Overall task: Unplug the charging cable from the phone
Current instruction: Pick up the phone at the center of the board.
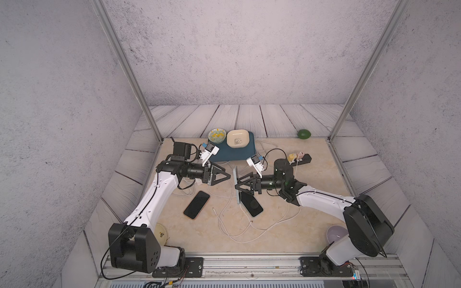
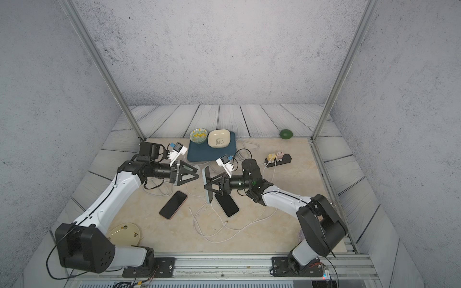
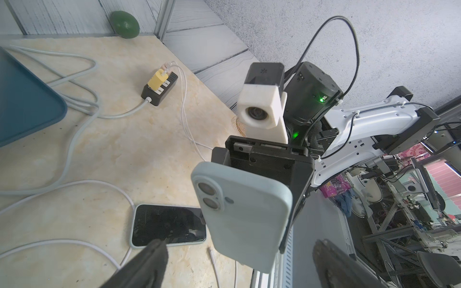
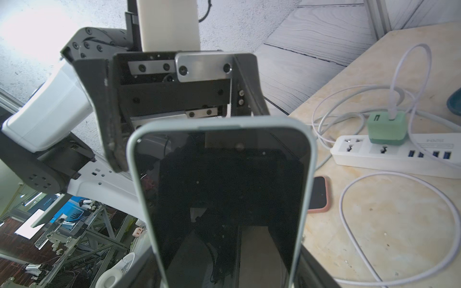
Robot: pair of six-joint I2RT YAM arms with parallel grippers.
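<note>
Phone sits clamped upright in the right gripper, presented to the wide-open left gripper, probably for pulling the cable; its port is hidden.

Over my feeds the two arms looked like twins. The left arm and right arm wore glossy white shells between bulky black joint housings, with thin black cables looping off the joints. Each wrist carried a white printed camera mount capped by a black camera body. The left gripper and right gripper had black triangular fingers. I saw a silver plate with dark screws on the left gripper's face, green lights on the right wrist, and black base plates with bolts.
</note>
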